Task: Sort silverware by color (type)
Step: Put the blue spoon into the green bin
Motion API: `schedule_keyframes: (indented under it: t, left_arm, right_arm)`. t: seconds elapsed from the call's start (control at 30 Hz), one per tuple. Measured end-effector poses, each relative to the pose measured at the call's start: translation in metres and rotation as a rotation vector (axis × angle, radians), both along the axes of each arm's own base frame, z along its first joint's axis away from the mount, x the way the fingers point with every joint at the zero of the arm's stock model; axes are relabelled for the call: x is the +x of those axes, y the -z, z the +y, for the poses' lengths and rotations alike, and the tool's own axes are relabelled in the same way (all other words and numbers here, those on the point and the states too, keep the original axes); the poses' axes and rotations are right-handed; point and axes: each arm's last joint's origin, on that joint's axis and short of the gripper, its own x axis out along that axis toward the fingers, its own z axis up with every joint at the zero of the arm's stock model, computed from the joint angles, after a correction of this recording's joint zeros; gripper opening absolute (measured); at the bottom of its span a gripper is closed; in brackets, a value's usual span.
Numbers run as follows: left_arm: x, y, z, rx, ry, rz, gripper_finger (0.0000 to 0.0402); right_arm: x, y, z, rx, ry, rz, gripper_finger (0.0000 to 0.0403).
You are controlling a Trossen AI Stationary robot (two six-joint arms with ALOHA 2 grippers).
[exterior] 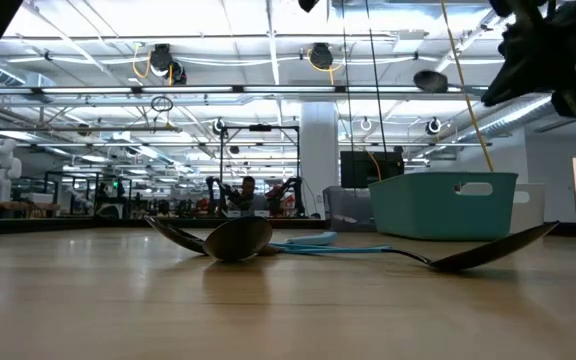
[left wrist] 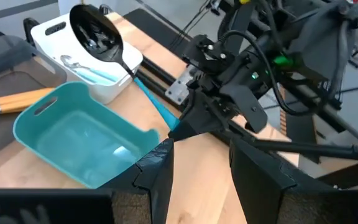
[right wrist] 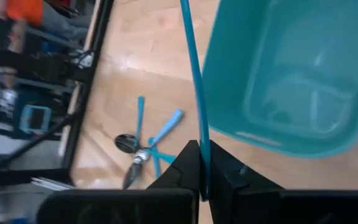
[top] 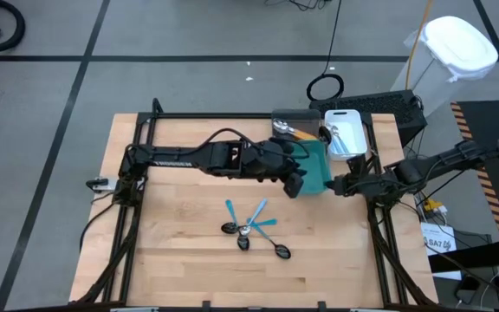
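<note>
we see right gripper (right wrist: pixel 202 186) clenched on blue-handled spoon (left wrist: pixel 98 37) beside teal bin (top: pixel 317 169); left gripper (left wrist: pixel 201 168) released; pile (top: pixel 254 230) mid-table left unsorted.

i'm seeing the left arm (top: pixel 232 159) hiding much of the teal bin (top: pixel 320 169). in the right wrist view the blue handle (right wrist: pixel 191 74) is running off the edge. pile (top: pixel 251 227) utensils are overlapping, hard to separate.
</note>
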Motion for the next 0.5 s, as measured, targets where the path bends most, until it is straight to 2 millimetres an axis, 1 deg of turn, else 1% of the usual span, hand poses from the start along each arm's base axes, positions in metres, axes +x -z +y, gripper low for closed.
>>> schedule_keyframes:
  t: [0.17, 0.37, 0.5]
  left_arm:
    - [-0.003, 0.005, -0.007, 0.025, 0.028, 0.058, 0.0154]
    - [-0.006, 0.009, -0.009, 0.056, 0.047, 0.123, 0.0154]
    - [-0.007, 0.011, -0.009, 0.072, 0.053, 0.143, 0.0154]
  right_arm:
    - [0.006, 0.02, 0.002, 0.082, 0.051, -0.071, 0.0002]
    - [0.007, 0.043, -0.001, 0.129, 0.129, -0.061, 0.0003]
    - [0.009, 0.05, -0.004, 0.161, 0.172, -0.084, 0.0004]
